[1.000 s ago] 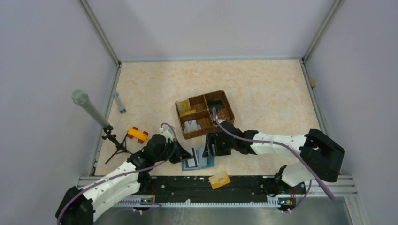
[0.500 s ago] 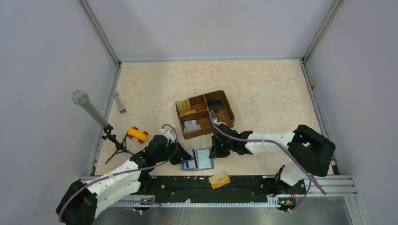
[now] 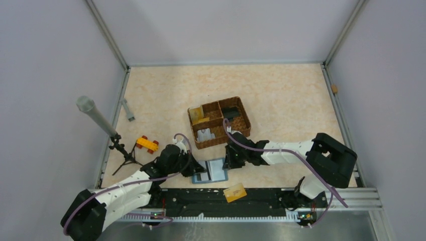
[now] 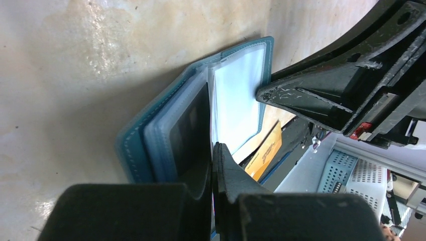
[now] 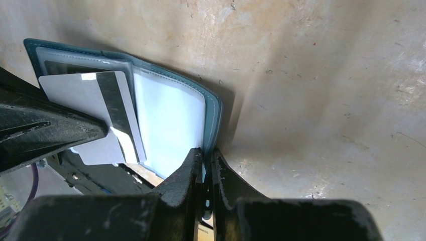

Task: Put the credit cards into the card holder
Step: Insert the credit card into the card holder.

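The teal card holder (image 3: 217, 170) lies open near the table's front edge, its pale blue pockets facing up (image 5: 171, 115). My left gripper (image 3: 195, 169) is shut on a white-grey credit card (image 5: 75, 93) with a black stripe, held over the holder's left page. In the left wrist view those jaws (image 4: 213, 148) are pressed together beside the holder (image 4: 150, 125). My right gripper (image 5: 207, 150) is shut on the holder's right edge and shows in the top view (image 3: 227, 161). An orange credit card (image 3: 234, 192) lies on the black rail in front.
The brown wicker basket (image 3: 246, 120) stands just behind the holder, with a gold card (image 3: 197, 113) and white items (image 3: 204, 134) in its compartments. A yellow-and-red toy block (image 3: 147, 144) and a microphone stand (image 3: 95, 114) are at the left.
My right gripper has shut on the holder's right edge, and its arm has drawn in to the left. The holder has shifted slightly left. The left gripper keeps its card.
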Robot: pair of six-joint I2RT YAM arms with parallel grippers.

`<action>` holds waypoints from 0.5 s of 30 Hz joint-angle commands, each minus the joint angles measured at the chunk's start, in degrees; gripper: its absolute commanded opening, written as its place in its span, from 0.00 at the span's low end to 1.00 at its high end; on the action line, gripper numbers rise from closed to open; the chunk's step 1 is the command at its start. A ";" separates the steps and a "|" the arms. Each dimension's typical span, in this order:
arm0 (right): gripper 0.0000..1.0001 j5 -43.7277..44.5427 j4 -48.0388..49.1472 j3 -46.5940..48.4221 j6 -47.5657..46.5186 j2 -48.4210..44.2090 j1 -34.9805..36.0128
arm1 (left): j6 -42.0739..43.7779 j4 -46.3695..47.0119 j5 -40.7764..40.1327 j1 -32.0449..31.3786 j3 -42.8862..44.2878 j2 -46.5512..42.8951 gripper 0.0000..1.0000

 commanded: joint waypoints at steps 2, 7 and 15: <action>0.00 3.03 -3.25 1.07 -1.63 1.80 0.97 | 1.29 1.72 -0.51 0.07 0.05 1.64 0.00; 0.00 3.04 -3.38 1.26 -1.60 2.36 1.29 | 0.47 3.66 0.09 0.07 -0.47 3.18 0.00; 0.00 3.10 -3.77 1.92 -1.79 2.74 1.43 | 0.07 6.44 0.89 0.01 -1.29 5.56 0.00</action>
